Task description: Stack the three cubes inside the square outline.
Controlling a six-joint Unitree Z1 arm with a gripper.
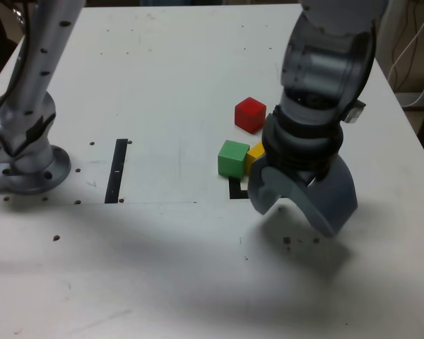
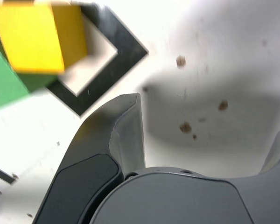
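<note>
Three small solid cubes, red (image 1: 250, 114), green (image 1: 233, 158) and yellow (image 1: 256, 153), look light and rigid beside the black square outline (image 2: 113, 65); grip flat opposite faces with the grey gripper (image 1: 302, 205), whose jaws stand wide and empty.

Arm (image 1: 35, 92) is all matte grey metal with small dark screw holes – round bolted base (image 1: 30, 171), chunky ribbed black wrist (image 1: 304, 138), and a gripper (image 1: 300, 205) with curved grey fingers (image 1: 332, 194).

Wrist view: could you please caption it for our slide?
Open gripper over bare table, beside yellow cube sitting partly on the square outline.
</note>
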